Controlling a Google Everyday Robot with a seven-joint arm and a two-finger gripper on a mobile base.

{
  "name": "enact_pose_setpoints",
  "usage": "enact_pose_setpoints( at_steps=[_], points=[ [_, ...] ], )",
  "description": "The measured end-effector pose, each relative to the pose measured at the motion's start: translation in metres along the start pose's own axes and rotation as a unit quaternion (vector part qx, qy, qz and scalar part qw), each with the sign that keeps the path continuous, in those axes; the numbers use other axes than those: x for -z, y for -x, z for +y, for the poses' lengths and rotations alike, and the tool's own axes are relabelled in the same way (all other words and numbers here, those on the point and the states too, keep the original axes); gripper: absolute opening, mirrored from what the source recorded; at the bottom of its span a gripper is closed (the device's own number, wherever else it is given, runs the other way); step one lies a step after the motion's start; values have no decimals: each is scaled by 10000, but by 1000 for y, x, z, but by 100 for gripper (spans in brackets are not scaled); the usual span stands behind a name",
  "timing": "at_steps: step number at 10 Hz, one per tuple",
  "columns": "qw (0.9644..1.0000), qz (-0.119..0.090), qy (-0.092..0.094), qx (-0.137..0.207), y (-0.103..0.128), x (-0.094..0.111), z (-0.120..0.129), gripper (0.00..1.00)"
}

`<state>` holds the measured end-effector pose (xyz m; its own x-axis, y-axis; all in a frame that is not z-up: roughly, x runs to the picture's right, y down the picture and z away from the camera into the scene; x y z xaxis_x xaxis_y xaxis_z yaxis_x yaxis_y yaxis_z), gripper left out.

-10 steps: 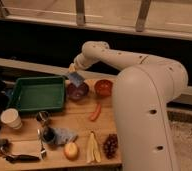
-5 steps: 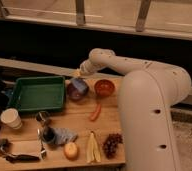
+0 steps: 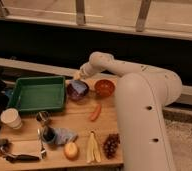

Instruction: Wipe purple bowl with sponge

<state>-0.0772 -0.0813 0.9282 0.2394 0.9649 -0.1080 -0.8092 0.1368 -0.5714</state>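
Observation:
The purple bowl stands on the wooden table, between a green tray and an orange bowl. A blue sponge hangs from my gripper, over the bowl. My gripper hangs at the end of the white arm, just above the bowl's far rim and right over the sponge. It holds the sponge.
A green tray sits left of the bowl and an orange bowl right of it. In front lie a red chili, a white cup, a can, a blue cloth, an apple, a banana and grapes.
The gripper has shifted slightly right and down from the bowl's left side to its far rim. The sponge now hangs lower, over the bowl.

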Motion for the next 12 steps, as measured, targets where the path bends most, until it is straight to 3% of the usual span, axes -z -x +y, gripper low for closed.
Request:
enact_pose_setpoints(
  at_steps=[3, 6, 8, 12],
  points=[
    [9998, -1, 162, -74, -2, -7, -1, 0],
    [9992, 255, 295, 44, -25, -13, 18, 0],
    [9989, 393, 237, 21, -36, -9, 18, 0],
    [9995, 313, -2, 71, -19, -3, -2, 0]
  ],
)
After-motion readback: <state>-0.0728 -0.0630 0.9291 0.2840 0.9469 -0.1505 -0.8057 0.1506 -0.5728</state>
